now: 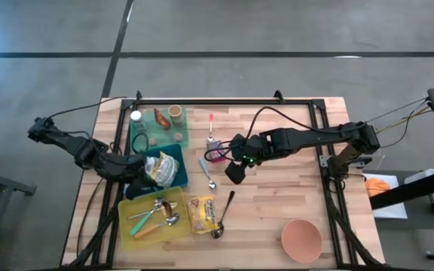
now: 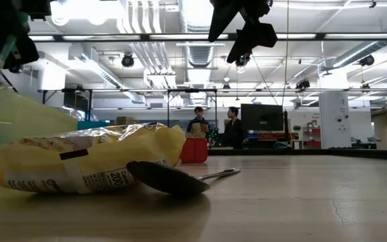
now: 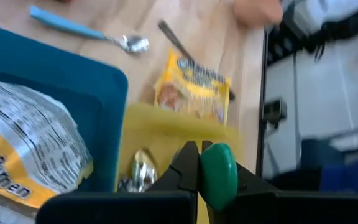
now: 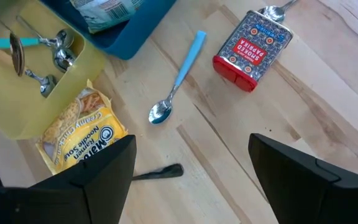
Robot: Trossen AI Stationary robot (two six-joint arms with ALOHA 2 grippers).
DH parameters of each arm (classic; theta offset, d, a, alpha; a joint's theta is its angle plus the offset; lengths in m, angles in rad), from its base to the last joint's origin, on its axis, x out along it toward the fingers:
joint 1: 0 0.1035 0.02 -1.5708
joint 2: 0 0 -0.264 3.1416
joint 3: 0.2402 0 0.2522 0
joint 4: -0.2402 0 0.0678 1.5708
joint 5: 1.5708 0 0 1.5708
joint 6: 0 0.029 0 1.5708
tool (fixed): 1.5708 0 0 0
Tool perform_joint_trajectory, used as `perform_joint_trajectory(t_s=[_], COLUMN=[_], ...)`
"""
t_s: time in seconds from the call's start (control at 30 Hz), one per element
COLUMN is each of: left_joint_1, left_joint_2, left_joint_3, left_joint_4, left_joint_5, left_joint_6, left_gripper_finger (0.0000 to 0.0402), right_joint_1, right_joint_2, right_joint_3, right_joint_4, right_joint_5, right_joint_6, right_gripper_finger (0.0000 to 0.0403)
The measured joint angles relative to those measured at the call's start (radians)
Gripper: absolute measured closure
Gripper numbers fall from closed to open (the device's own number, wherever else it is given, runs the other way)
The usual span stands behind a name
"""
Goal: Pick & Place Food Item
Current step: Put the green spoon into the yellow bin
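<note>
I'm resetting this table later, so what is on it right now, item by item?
Teal tray: one, left of centre, holding a silver-and-yellow food bag.
Yellow tray: one, in front of the teal tray, holding cutlery.
Green tray: one, back left, holding small containers.
Noodle packet: one, yellow, on the wood beside the yellow tray.
Dark spoon: one, black, next to the packet.
Blue-handled spoon: one, mid-table.
Paprika tin: one, red with a patterned face, near the table's middle.
Bowl: one, pink, front right.
People: two, far back in the room, low view.
Left gripper: shut, by the teal tray.
Right gripper: open, over mid-table.
</note>
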Motion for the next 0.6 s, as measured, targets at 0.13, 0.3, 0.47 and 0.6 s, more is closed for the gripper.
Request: perform_joint_trajectory(t_s=[0.13, 0.3, 0.47, 0.6], left_joint_1=[0.000, 0.000, 0.004, 0.005], left_joint_2=[0.069, 0.195, 0.341, 0.466], left_joint_3=[0.032, 0.119, 0.222, 0.293], left_joint_4=[-0.020, -0.096, -0.196, -0.275], left_joint_5=[0.099, 0.172, 0.227, 0.293], left_joint_6=[0.085, 0.197, 0.305, 0.382], left_gripper_finger=[0.0396, 0.0396, 0.0396, 0.0396], right_joint_1=[0.000, 0.000, 0.000, 0.000], right_joint_2=[0.000, 0.000, 0.000, 0.000], right_joint_3=[0.000, -0.001, -0.001, -0.002], right_joint_4=[0.000, 0.000, 0.000, 0.000], right_joint_5=[0.000, 0.000, 0.000, -0.001], right_joint_6=[0.000, -0.003, -0.003, -0.002], right_gripper_finger=[0.0093, 0.0093, 0.0093, 0.0093])
